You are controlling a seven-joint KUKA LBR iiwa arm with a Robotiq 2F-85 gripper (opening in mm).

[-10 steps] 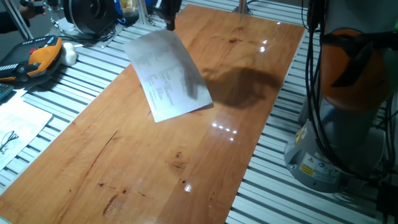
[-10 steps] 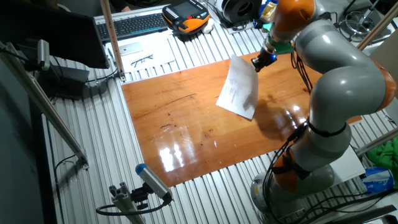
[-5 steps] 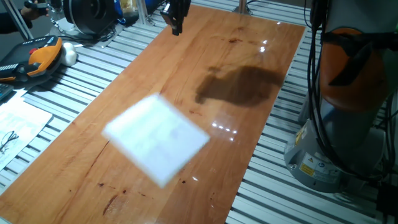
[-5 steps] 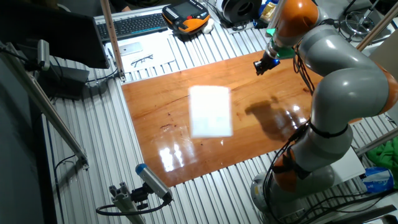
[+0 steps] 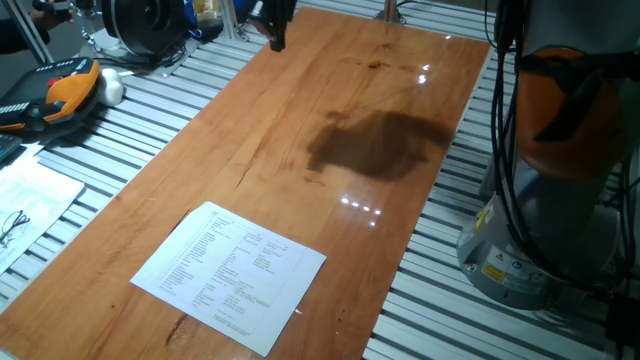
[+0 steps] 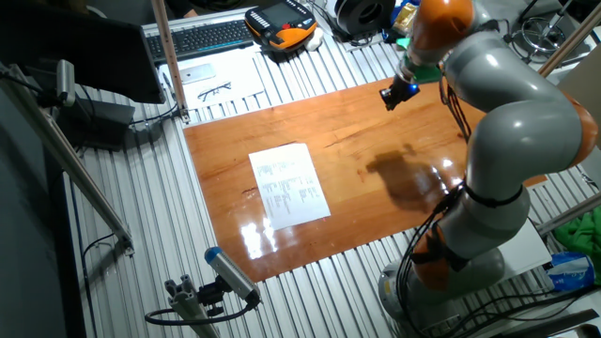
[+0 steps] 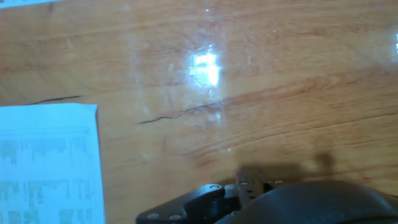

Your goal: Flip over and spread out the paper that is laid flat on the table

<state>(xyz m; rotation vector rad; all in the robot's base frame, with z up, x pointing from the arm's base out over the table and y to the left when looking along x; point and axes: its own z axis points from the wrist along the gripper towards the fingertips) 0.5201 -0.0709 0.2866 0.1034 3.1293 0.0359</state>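
Glossy reddish wood forms the table point(image 5: 400, 90), set on grey slats point(image 6: 178, 216). At its far end the gripper point(image 5: 276, 22) hangs above the wood, holding and touching nothing; whether its fingers are apart cannot be told. Near the opposite end the paper point(image 5: 231, 275) lies flat, printed columns up, text too small to read. Both fixed views show the arm point(image 6: 507, 94); the hand view catches just the sheet's corner.

The white paper point(image 5: 230, 276) shows columns of small black print on its upturned face, lying on the glossy reddish-brown counter point(image 5: 380, 90) with dark grain streaks, beside grey slatted metal point(image 5: 130, 130) and the grey-and-orange arm point(image 6: 512, 113).
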